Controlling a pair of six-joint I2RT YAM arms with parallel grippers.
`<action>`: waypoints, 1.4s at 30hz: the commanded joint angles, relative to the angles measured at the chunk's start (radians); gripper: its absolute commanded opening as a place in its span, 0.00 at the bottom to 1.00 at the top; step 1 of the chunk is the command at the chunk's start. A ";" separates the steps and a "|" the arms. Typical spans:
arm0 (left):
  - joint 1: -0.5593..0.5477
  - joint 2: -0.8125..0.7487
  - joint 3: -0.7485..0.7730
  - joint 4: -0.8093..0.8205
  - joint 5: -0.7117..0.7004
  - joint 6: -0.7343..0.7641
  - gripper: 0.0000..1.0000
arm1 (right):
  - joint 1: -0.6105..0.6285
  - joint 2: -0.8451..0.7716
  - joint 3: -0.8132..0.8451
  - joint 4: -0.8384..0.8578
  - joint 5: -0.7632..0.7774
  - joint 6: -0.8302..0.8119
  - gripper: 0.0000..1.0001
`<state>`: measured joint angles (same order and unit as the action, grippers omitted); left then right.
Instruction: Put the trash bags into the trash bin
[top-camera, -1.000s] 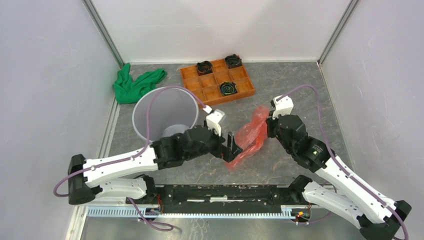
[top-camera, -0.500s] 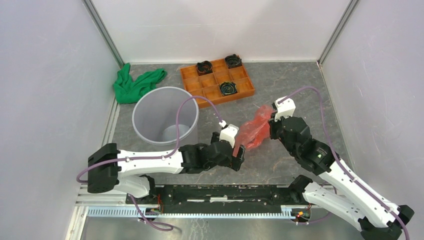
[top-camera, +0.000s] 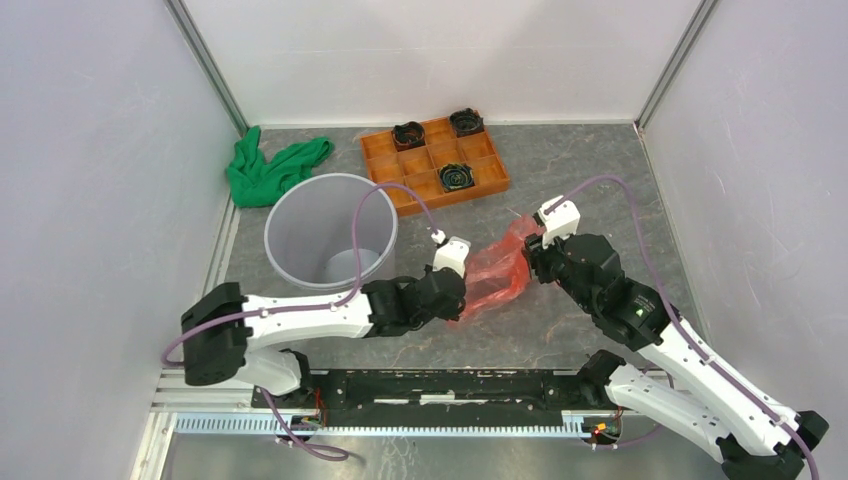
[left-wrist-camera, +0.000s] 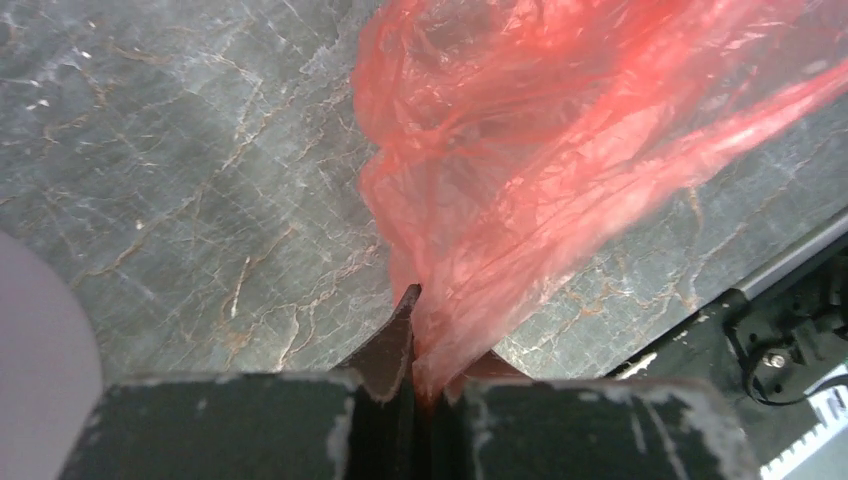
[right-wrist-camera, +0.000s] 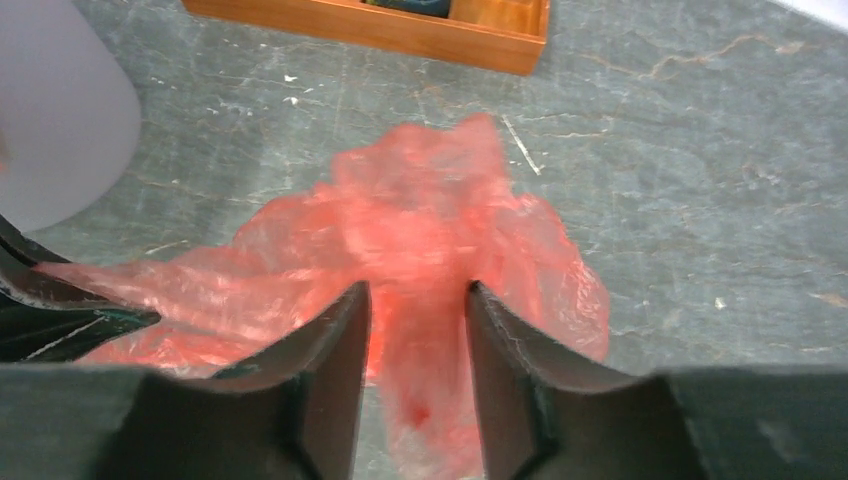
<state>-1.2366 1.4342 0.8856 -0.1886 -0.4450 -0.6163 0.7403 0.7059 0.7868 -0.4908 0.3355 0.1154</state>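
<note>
The trash bag (top-camera: 497, 272), a crinkly translucent red film, lies stretched between my two grippers in the middle of the table. My left gripper (top-camera: 462, 300) is shut on the bag's near-left end; in the left wrist view the film (left-wrist-camera: 520, 150) is pinched between the closed jaws (left-wrist-camera: 430, 330). My right gripper (top-camera: 525, 262) is at the bag's far-right end. Its jaws (right-wrist-camera: 415, 292) stand apart with loose film (right-wrist-camera: 420, 220) between them, not squeezed. The light grey trash bin (top-camera: 310, 215) stands upright to the left of the bag and shows at the left edge of the right wrist view (right-wrist-camera: 50, 110).
An orange compartment tray (top-camera: 480, 185) with dark rolls in some cells sits at the back, its near edge showing in the right wrist view (right-wrist-camera: 400, 35). A green cloth (top-camera: 270, 170) lies at the back left. White walls enclose the table; the arms' black base rail (top-camera: 440, 390) runs along the near edge.
My left gripper, open beside the bag's lower end a second ago, has closed on it. My right gripper, then shut on the bag's upper end, has opened its jaws. The bag sank lower.
</note>
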 joint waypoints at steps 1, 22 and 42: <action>0.013 -0.126 0.037 -0.054 -0.029 -0.057 0.02 | 0.000 -0.005 -0.016 0.026 -0.051 -0.023 0.55; 0.037 -0.270 -0.030 -0.021 0.068 -0.095 0.02 | -0.001 -0.129 -0.307 0.229 0.168 0.074 0.84; 0.055 -0.266 0.065 -0.163 -0.012 -0.039 0.02 | 0.001 -0.050 -0.127 -0.012 -0.041 0.126 0.06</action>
<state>-1.1858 1.1267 0.8917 -0.3164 -0.4171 -0.6861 0.7395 0.6209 0.6430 -0.4076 0.4397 0.2165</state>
